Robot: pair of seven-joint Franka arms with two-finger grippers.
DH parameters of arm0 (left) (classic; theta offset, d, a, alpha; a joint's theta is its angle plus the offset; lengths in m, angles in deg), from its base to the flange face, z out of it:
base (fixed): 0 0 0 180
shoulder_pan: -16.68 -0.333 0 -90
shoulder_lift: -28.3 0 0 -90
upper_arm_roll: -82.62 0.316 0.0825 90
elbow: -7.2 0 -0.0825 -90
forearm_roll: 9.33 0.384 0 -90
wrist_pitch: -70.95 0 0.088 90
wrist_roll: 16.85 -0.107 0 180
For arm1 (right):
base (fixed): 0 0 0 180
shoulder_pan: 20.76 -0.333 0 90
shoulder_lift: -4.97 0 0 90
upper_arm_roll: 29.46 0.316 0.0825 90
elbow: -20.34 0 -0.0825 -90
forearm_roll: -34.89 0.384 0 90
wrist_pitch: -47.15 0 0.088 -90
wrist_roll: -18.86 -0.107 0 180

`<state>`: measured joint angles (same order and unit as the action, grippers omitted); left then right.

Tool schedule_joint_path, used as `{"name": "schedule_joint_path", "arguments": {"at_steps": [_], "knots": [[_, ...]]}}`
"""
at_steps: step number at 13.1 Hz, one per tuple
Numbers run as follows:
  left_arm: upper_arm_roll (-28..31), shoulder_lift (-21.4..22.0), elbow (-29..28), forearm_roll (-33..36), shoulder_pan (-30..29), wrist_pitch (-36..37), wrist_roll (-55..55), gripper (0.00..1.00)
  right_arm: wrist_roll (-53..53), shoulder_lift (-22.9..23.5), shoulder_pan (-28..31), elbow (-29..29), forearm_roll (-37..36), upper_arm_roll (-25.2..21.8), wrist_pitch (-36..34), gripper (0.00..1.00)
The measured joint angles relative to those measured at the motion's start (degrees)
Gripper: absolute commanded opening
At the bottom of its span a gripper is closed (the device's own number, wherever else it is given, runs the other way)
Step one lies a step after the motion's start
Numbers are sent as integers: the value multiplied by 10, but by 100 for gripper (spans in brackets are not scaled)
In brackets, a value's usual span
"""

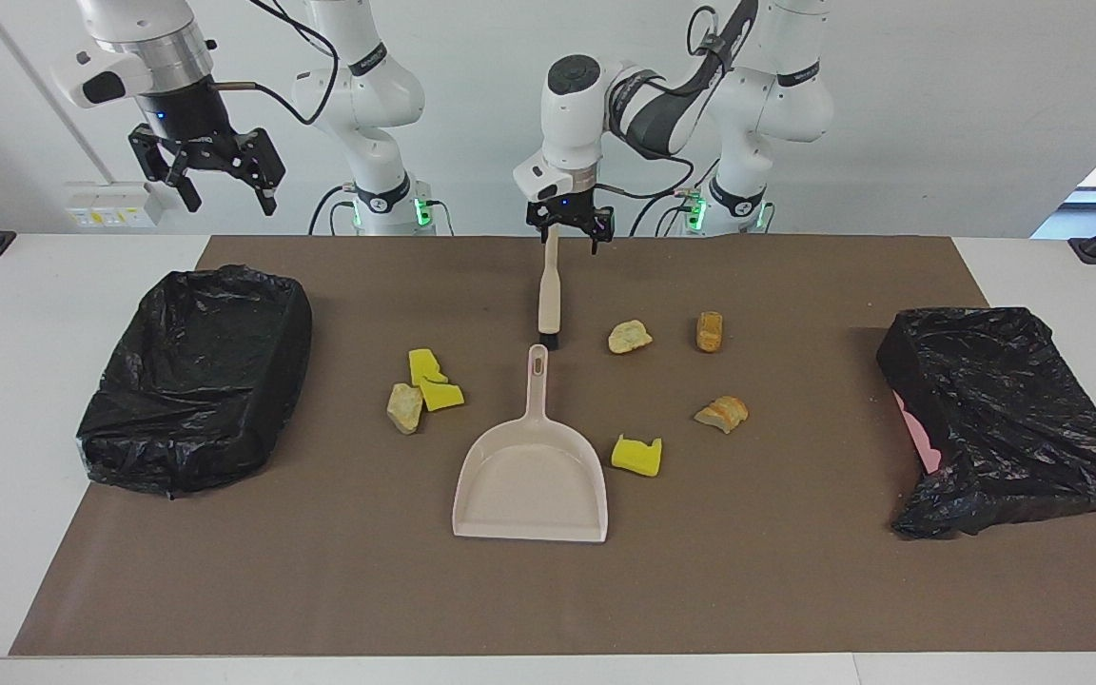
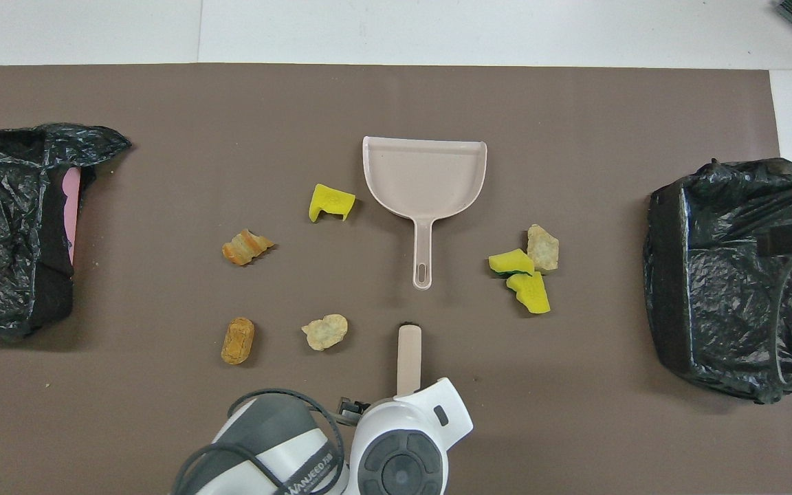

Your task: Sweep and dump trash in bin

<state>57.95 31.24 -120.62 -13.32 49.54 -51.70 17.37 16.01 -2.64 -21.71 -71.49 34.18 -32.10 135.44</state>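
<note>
The left gripper (image 1: pixel 568 231) has its jaws open over the handle top of a brush (image 1: pixel 548 295), whose bristles touch the surface (image 1: pixel 320 571) just nearer the robots than the dustpan (image 1: pixel 531 471). Around the dustpan lies the trash (image 1: pixel 636 454) — 3 yellow chunks, 4 tan lumps. The right gripper (image 1: pixel 215 181) waits, jaws spread, over the bin (image 1: pixel 196 376) — another bin (image 1: pixel 1005 419) sits at the left arm's end.

Three yellow sponge chunks (image 1: pixel 636 454), four bread lumps (image 1: pixel 629 337), two bins (image 1: pixel 196 376), one dustpan (image 1: pixel 531 480), one brush (image 1: pixel 549 295).
</note>
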Motion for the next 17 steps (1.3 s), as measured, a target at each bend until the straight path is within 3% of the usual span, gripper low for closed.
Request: {"name": "schedule_joint_path", "arguments": {"at_steps": [3,10,13,14,17], "knots": [[0,-16,-29,0,25,-40,42,100,0,0,0,0,0,0,0,100],[2,-49,-31,0,44,-51,82,100,1,0,-2,0,0,1,-2,100],[2,-48,-29,0,44,-24,88,78,4,0,-2,0,0,1,-2,100],[2,-48,-27,0,44,-14,89,64,4,0,-2,0,0,1,-2,100],[2,-48,-20,0,44,-5,93,37,4,0,-3,0,0,1,-2,100]]}}
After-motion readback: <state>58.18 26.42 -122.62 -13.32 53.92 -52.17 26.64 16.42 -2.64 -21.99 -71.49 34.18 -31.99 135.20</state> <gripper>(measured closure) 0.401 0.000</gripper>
